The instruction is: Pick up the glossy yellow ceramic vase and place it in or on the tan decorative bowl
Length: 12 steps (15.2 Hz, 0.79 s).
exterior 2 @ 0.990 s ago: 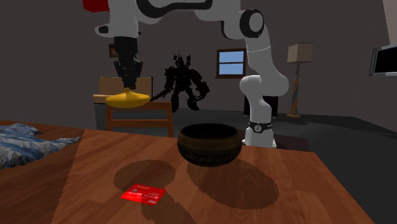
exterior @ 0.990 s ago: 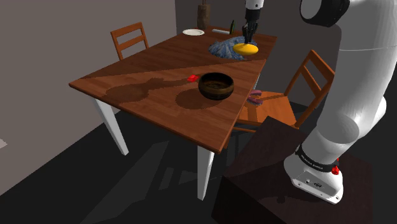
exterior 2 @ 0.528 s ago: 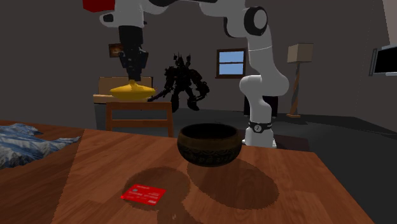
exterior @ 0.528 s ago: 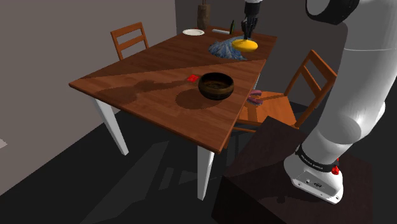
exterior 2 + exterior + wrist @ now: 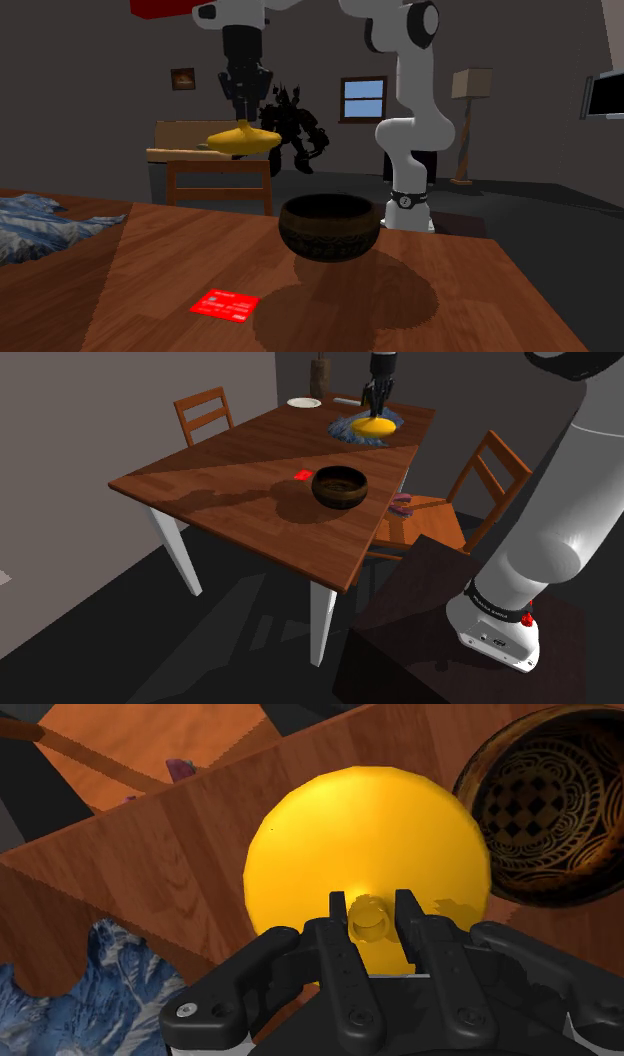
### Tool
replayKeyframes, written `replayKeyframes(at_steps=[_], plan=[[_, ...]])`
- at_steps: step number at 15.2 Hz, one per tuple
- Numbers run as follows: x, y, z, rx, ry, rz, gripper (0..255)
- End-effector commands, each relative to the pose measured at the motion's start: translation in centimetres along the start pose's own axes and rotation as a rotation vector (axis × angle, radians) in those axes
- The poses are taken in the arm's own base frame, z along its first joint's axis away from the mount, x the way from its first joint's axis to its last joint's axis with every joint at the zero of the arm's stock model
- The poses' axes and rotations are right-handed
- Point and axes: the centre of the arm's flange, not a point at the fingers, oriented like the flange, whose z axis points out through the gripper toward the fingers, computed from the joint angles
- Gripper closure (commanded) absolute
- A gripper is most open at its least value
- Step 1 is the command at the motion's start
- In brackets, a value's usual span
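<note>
Carried sideways since the earlier frames, the yellow vase (image 5: 243, 140) is now seen nearer the dark patterned bowl (image 5: 330, 235) in the second exterior view, though it is not yet over it. It is held in the air above the table (image 5: 230, 472), higher than the bowl's rim and off to that view's left. Its slim neck is clasped by the gripper (image 5: 367, 919), which is closed narrowly around it, and the wide flat body hangs below. In the wrist view the bowl's mouth is seen beside the vase's body and past it, not beneath it, so the carry is judged to be only partly done. For the step to be done well, the height should be kept until the body is centred over the bowl's opening, so that the near rim is cleared. The broad body is likely close in width to the mouth, so careful centring is called for. The descent should be made straight down, and the neck should be released only once the vase is resting on or in the bowl. A red card (image 5: 226, 305) lies on the table in front of the bowl, and a blue cloth (image 5: 40, 225) lies well apart at that view's left; neither is in the path.
</note>
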Motion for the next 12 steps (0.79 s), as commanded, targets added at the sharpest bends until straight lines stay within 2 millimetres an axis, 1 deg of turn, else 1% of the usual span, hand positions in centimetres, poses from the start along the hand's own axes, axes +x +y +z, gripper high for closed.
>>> replayKeyframes(at_steps=[1,12], plan=[[-0.8,-2.5,-0.4,0.0,0.0,0.001,255],[-3.1,-16.6,-3.1,0.0,0.0,0.001,255]])
